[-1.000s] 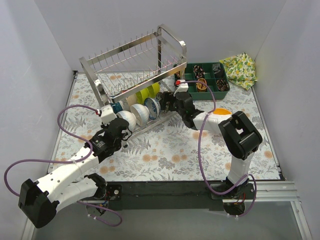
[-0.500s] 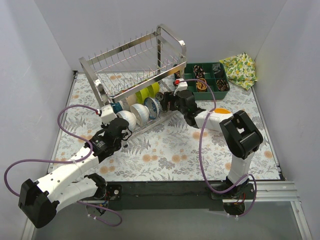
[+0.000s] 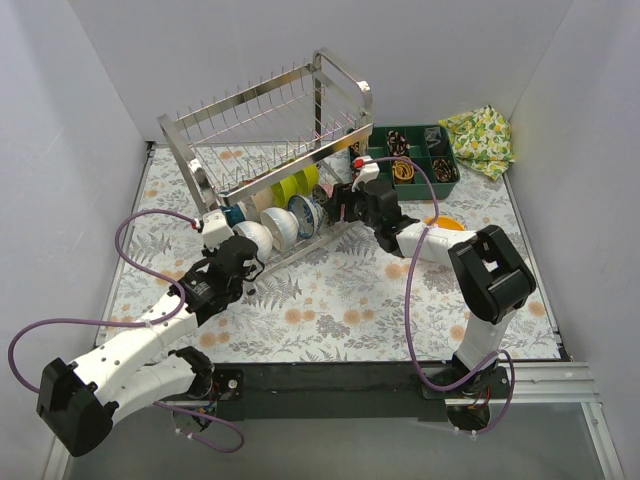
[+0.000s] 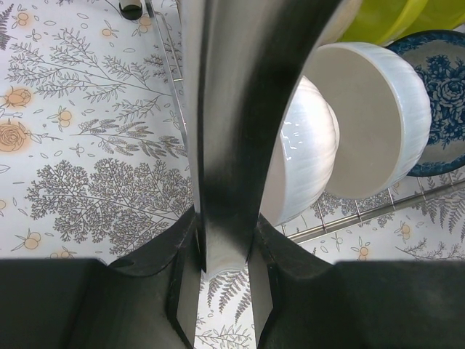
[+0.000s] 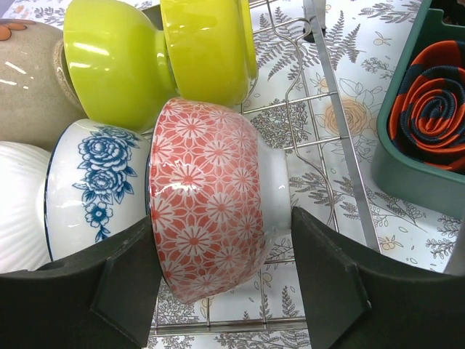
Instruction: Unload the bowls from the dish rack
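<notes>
The left gripper (image 4: 224,243) is clamped on a flat steel bar of the dish rack (image 4: 232,109); a white bowl (image 4: 305,160) stands on edge just to its right. The right gripper (image 5: 221,229) has its jaws apart, one on each side of the red-and-white patterned bowl (image 5: 211,196) in the rack; a blue-and-white bowl (image 5: 87,182) leans just left of it; lime green bowls (image 5: 116,65) sit beyond.

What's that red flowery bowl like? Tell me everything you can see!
The red flowery bowl is glossy, like glazed pottery, with white flower shapes on red and a plain white foot. It stands on edge on the dish rack wires, rim facing the blue rose bowl beside it, lime green bowls just behind. The right arm's black fingers sit close on either side; whether they squeeze it yet is unclear.
</notes>
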Controlling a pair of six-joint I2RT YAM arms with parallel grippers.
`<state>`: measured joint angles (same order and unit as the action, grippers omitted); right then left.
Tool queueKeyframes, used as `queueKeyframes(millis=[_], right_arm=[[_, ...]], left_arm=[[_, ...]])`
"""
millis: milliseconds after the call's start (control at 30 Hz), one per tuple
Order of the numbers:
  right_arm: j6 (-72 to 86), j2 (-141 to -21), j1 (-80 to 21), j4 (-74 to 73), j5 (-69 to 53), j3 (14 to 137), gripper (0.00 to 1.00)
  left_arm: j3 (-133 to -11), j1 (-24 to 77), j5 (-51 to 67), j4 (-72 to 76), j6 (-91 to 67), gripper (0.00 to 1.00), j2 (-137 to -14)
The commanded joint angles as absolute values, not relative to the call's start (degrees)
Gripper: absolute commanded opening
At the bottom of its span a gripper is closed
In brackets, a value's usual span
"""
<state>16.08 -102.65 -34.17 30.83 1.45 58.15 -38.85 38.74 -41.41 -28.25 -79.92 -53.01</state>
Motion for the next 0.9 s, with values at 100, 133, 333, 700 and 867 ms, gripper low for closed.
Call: queueKeyframes(millis=[100,133,333,700,867], right_arm=[[15.7,-100.5,-35.3,33.5,-4.7,57.7,0.63],[15.4,-100.3,-35.2,33.4,-4.9,57.7,0.61],[13.2,-98.1,-35.9,33.5,-5.0,57.0,0.43],[9.1,-95.5,-37.9,33.5,2.2,56.2,0.13],[8.3,-94.8,-38.0,33.5,3.4,57.0,0.04]], left_arm=[[-38.8,38.5,-46.2,-32.6,-81.1,0.0,-49.7],[-38.8,38.5,-46.6,-32.5,-81.0,0.0,-49.7],[-38.7,38.5,-46.3,-32.3,-80.8,0.0,-49.9],[-38.7,38.5,-43.9,-31.4,-80.4,0.0,-50.2],[-38.8,38.5,-43.9,-31.2,-80.4,0.0,-49.8]])
